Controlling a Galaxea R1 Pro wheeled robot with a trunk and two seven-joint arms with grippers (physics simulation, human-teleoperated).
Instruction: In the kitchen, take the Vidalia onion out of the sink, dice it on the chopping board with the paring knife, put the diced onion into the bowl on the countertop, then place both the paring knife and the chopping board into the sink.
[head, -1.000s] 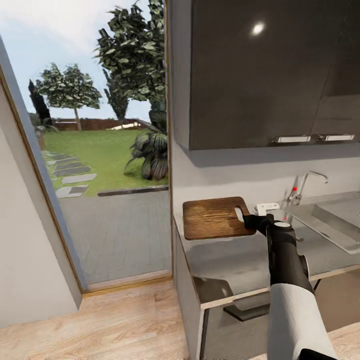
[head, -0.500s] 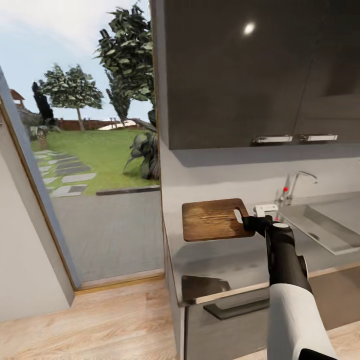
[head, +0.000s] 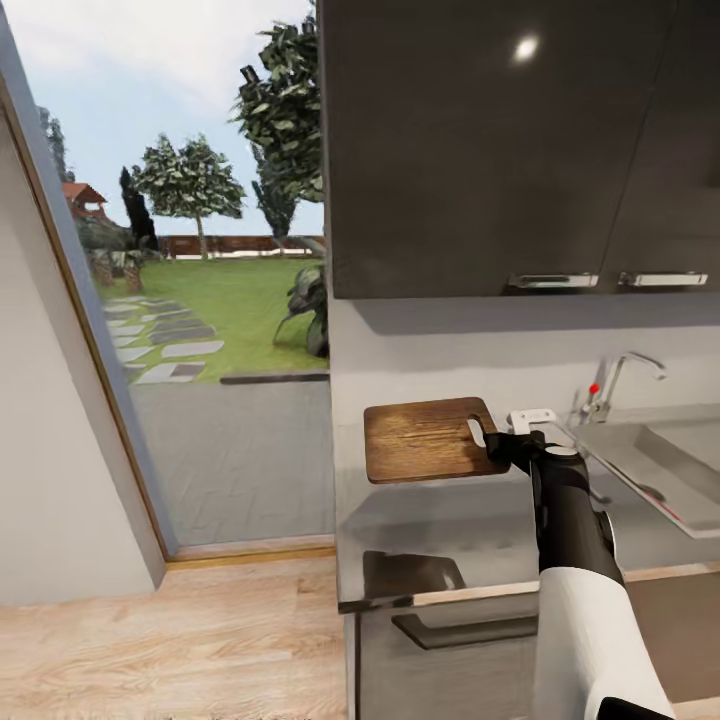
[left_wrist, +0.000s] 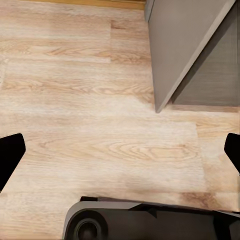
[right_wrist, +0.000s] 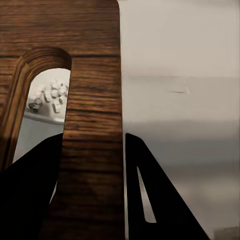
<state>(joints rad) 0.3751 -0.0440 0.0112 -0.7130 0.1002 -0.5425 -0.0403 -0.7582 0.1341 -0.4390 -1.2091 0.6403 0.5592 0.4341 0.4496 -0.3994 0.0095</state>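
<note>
Chopping board (head: 425, 440) hangs level above the grey bench (head: 450, 525), held at its handle-hole end by the right pincer (head: 503, 449), whose two dark fingers (right_wrist: 155, 200) clamp the strip of wood beside the slot. Through that slot, the right wrist view catches tiny white onion dice (right_wrist: 50, 95) lying in the white bowl (head: 533, 416), which stands on the bench behind the board. Farther right lies the steel sink (head: 650, 465) with its chrome tap (head: 620, 380). The left pincer (left_wrist: 120, 150) hovers over the wooden floor (left_wrist: 90, 100) near a cabinet corner, fingertips spread wide apart.
</note>
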